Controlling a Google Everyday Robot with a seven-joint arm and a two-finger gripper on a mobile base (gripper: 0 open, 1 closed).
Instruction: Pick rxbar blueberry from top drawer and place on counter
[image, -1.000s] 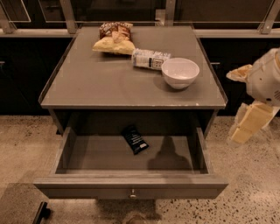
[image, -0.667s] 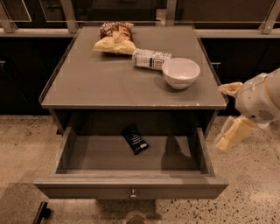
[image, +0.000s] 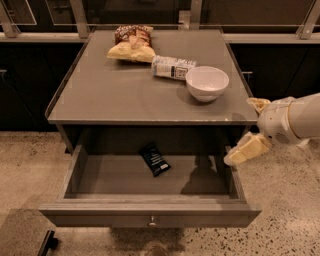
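The rxbar blueberry, a small dark wrapper with white lettering, lies flat on the floor of the open top drawer, near its back middle. The drawer is pulled out, with a small round knob at the centre of its front panel. The counter is the grey-brown table top above it. My gripper hangs at the right, beside the drawer's right wall and just below the counter's front right corner, well to the right of the bar. It holds nothing that I can see.
On the counter stand a white bowl, a white-labelled bottle lying on its side, and a yellow-brown chip bag at the back. A speckled floor surrounds the table. A dark object sits at the lower left.
My arm and gripper have moved left and down, from beside the table toward the drawer's right wall. The bar and the counter objects have not moved.
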